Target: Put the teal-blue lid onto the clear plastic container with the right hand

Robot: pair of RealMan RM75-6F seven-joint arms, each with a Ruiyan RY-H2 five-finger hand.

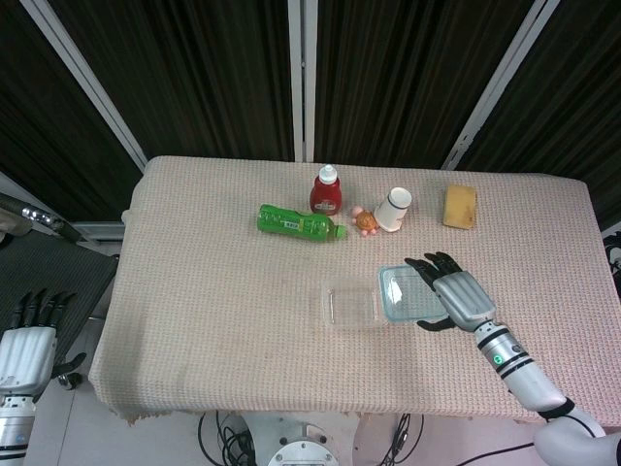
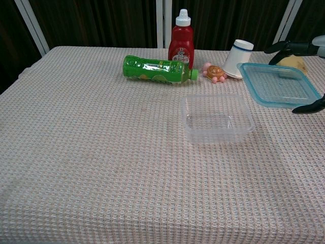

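Observation:
My right hand [image 1: 456, 299] holds the teal-blue lid [image 1: 406, 292] by its right edge, lifted above the table and tilted. In the chest view the lid [image 2: 278, 84] hangs to the upper right of the clear plastic container [image 2: 217, 117], with dark fingertips [image 2: 284, 48] showing at its far and near edges. The container [image 1: 354, 304] stands empty near the table's middle, just left of the lid. My left hand [image 1: 27, 340] hangs off the table at the far left, fingers apart, holding nothing.
Along the back stand a red ketchup bottle [image 1: 326, 190], a green bottle [image 1: 299, 223] on its side, a small turtle toy [image 1: 365, 221], a tipped white cup [image 1: 393, 210] and a yellow sponge [image 1: 460, 206]. The table's cloth [image 1: 213, 311] covers the front left.

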